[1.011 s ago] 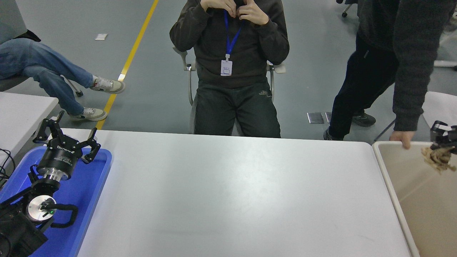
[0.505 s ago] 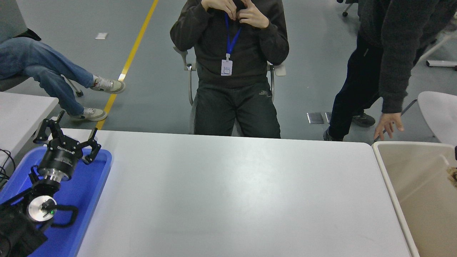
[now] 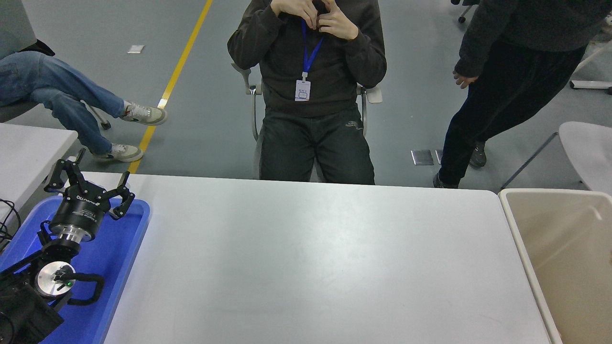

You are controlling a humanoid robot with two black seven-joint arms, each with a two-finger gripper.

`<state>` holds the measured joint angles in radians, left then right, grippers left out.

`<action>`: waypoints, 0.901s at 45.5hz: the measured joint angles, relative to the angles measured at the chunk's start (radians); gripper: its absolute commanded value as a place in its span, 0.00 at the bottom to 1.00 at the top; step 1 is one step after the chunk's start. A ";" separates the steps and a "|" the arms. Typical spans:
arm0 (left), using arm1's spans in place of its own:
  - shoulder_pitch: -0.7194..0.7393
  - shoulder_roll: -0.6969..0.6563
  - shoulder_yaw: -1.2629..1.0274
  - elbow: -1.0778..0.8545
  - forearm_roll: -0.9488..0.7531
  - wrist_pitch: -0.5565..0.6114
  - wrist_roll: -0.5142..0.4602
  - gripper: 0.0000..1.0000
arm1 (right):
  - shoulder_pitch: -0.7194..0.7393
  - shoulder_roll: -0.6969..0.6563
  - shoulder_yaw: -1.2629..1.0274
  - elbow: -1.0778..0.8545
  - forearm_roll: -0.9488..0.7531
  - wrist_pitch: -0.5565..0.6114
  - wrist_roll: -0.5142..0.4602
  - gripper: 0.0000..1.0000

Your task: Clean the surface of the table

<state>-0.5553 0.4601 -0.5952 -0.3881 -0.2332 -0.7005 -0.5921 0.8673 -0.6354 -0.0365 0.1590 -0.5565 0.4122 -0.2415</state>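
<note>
Counter surface [image 3: 311, 258]: wide, matte grey-white top with rounded far corners, filling the middle of the view from near edge to far edge; faint sheen near its centre. Beige bin [image 3: 519, 239]: stands just beside the counter's right edge, its open interior running out of view to the right and near side. Blue tray [image 3: 136, 229]: lies at the counter's near left corner, beneath the left arm. Left arm: black, enters from the near left corner and points away over the tray. Left pincer [image 3: 91, 184]: black, fingers spread apart, holding nothing, poised above the tray's far end. Second counter [image 3: 28, 153]: white, at the far left, partly in view. Seated person [image 3: 308, 91]: in dark clothes on a chair beyond the counter's far edge, both hands raised together at the chest, blue lanyard with a badge. Standing person [image 3: 507, 86]: in dark clothes at the far right. Third person's legs [image 3: 62, 95]: in blue jeans, far left.
</note>
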 measured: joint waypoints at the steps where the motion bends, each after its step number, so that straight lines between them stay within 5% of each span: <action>1: 0.000 0.000 0.000 0.000 0.000 0.000 0.000 1.00 | -0.004 0.007 -0.007 -0.009 0.000 -0.002 0.019 0.00; 16: 0.000 0.000 0.000 0.000 0.000 0.000 0.000 1.00 | -0.067 0.091 -0.128 -0.062 -0.001 -0.081 0.190 0.00; 41: 0.000 0.000 0.000 0.000 0.000 -0.001 0.000 1.00 | -0.154 0.216 -0.340 -0.145 -0.009 -0.330 0.242 0.00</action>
<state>-0.5553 0.4602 -0.5952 -0.3881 -0.2332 -0.7011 -0.5921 0.7132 -0.4192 -0.3760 0.0140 -0.5655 0.0823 0.0002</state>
